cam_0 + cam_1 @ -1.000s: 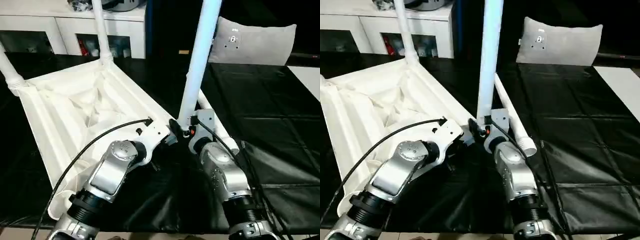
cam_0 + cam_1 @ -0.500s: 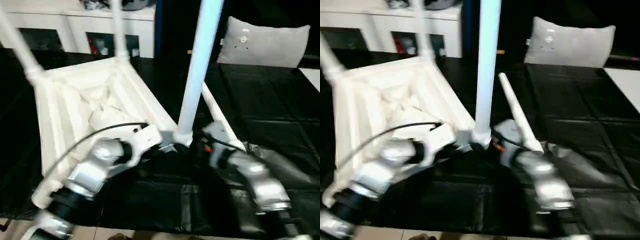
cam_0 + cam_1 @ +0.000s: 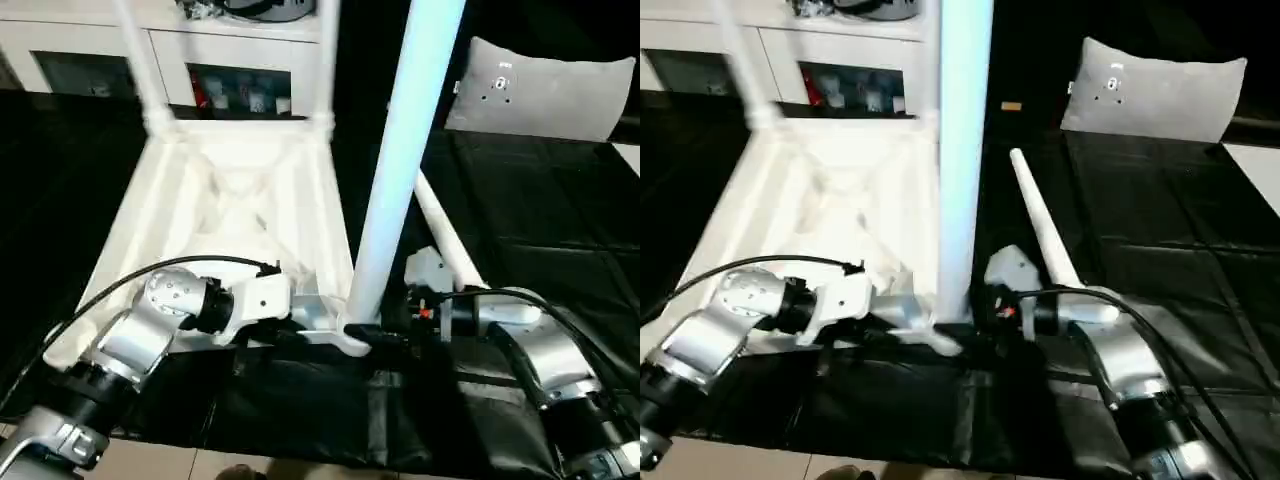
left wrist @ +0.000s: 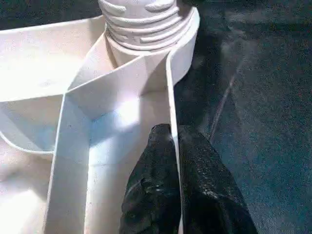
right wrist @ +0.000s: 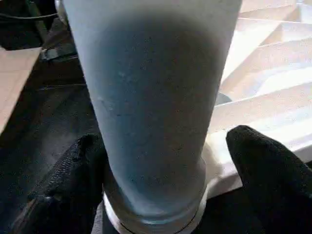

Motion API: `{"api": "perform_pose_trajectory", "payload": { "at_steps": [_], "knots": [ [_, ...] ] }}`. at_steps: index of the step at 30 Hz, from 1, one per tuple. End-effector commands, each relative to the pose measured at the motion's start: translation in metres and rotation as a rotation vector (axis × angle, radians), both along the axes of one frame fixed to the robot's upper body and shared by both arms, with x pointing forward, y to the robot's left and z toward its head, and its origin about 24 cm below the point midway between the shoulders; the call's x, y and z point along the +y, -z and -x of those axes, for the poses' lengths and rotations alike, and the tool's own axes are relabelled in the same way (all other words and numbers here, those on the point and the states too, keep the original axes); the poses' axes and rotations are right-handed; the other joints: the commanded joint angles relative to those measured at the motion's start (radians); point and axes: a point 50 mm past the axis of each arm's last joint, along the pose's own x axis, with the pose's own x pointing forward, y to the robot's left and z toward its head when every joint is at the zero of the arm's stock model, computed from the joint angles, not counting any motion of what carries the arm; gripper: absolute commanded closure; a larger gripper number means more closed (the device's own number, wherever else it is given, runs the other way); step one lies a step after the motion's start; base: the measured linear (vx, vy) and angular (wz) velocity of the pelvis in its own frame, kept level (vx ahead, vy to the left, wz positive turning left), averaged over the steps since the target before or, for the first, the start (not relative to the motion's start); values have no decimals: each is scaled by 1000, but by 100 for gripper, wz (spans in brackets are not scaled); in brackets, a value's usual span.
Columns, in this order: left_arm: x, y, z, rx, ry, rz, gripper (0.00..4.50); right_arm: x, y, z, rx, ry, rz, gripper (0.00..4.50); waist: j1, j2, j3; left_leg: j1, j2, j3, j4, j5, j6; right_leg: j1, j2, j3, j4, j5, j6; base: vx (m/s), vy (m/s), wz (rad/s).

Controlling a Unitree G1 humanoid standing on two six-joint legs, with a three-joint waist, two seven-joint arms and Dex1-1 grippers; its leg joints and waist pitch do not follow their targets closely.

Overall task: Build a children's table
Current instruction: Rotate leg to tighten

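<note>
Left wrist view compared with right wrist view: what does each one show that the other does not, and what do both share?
Left wrist view: the left claw pinching the table top at its rim, near a threaded socket. Right wrist view: the right claw open around the base of the upright leg. Shared: the top's white ribs and the black sheet.

The near upright leg (image 3: 400,170) runs off the top edge; far legs (image 3: 140,60) are blurred and cropped.
</note>
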Motion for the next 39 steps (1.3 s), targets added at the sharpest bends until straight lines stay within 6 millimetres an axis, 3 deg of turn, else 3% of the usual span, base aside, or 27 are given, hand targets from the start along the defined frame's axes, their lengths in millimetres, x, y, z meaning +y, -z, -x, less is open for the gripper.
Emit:
{"api": "perform_pose_trajectory", "payload": {
  "at_steps": [1,13,22,24,27,28,30,31,34,36,39],
  "knots": [
    [-10,-7,4,-24,143,-10,450,0,0,-2,9,-36,33,74,-5,7,-73,17,43,-11,-65,-182,32,42,-76,46,-70,-67,-259,0,0,0],
    [-8,-7,3,-29,163,-8,450,8,6,2,55,-99,30,171,-2,3,-72,18,44,-9,-64,-174,35,40,-76,47,-69,-70,-259,0,0,0],
    [-10,-11,3,-18,86,49,450,17,8,9,116,-75,-59,181,-3,6,-70,19,46,-9,-66,-179,31,40,-76,47,-68,-68,-263,0,0,0],
    [-13,-12,3,-25,26,79,450,24,8,11,134,-24,-102,181,-1,6,-69,20,48,-11,-69,-188,27,38,-77,46,-69,-76,-264,0,0,0],
    [-28,-17,-3,-43,-170,169,450,46,15,5,161,199,-182,182,-12,5,-61,19,44,-11,-75,-238,-2,34,-78,48,-78,-181,-248,0,0,0],
    [-31,-18,-4,-43,-206,189,450,51,16,4,164,244,-191,182,-18,4,-57,20,42,-14,-78,-275,-22,30,-80,46,-85,-274,-231,0,0,0],
    [-34,-19,-5,-44,-228,200,450,53,17,3,165,270,-196,182,-27,2,-59,15,40,-20,-79,-285,-32,38,-82,45,-89,-330,-203,0,0,0],
    [-43,-20,-8,-59,-304,217,450,64,18,-1,183,354,-226,182,-39,3,-59,12,41,-20,-80,-274,-34,35,-79,47,-89,-315,-188,0,0,0],
    [-63,-24,-17,-80,-482,266,450,83,21,-11,213,524,-253,183,-55,1,-61,15,37,-16,-73,-259,-29,28,-79,50,-94,-291,-202,0,0,0],
    [-67,-24,-20,-85,-522,277,450,86,22,-13,219,563,-254,183,-55,2,-63,15,35,-17,-70,-248,-23,31,-79,49,-96,-292,-200,0,0,0],
    [-83,-29,-33,-136,-697,314,450,93,27,-23,228,713,-207,183,-54,4,-70,12,35,-15,-68,-201,-5,36,-72,48,-88,-187,-208,0,0,0]
  ]
}}
